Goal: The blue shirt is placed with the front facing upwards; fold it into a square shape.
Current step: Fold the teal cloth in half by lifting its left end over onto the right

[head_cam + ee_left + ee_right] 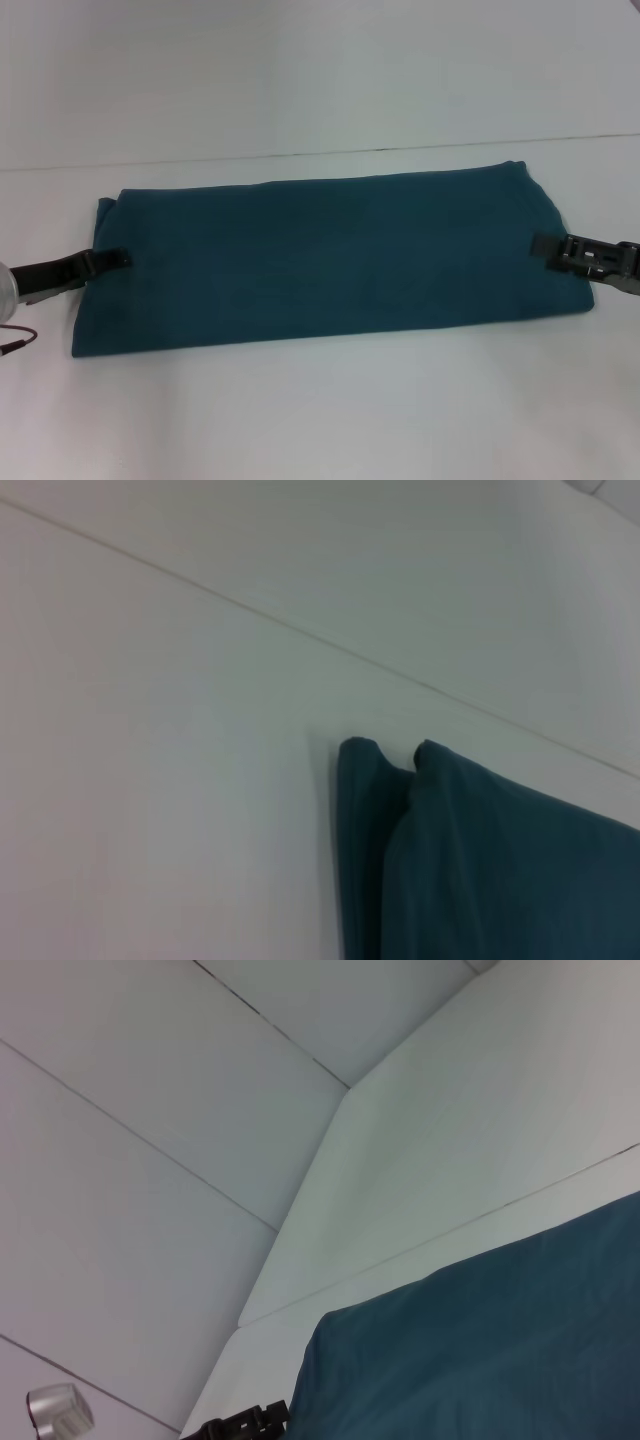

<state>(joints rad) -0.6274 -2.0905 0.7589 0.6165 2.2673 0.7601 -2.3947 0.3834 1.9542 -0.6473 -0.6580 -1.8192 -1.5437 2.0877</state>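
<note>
my left end effector (118, 259) sits at the short left end of the blue shirt (330, 260), its dark tip just touching or overlapping the cloth edge; whether its tips are spread or pinching the fabric i cannot tell. my right end effector (545, 246) is at the opposite short end, its tip over the hem there, and again i cannot tell if it has hold of anything.

the blue shirt lies flat on the white counter (320, 410) as a long, narrow band, already doubled lengthwise, running from near the counter's left side to near its right, closer to the far edge than the near one. no lettering or collar shows, so the printed face seems turned inward.

i judge the cloth light, soft and limp: it will sag and drag if lifted by one point, and the stacked layers may slide apart. the best hold looks like the two short ends, pinching through all layers near the corners, then carrying one end over to the other.

the left wrist view shows what the head view hides: at the shirt's end (480, 870) the layers part into two rounded folds with a notch between. the right wrist view shows a far corner of the shirt (480, 1350) lying smooth, and my left end effector (245, 1423) beyond it.
</note>
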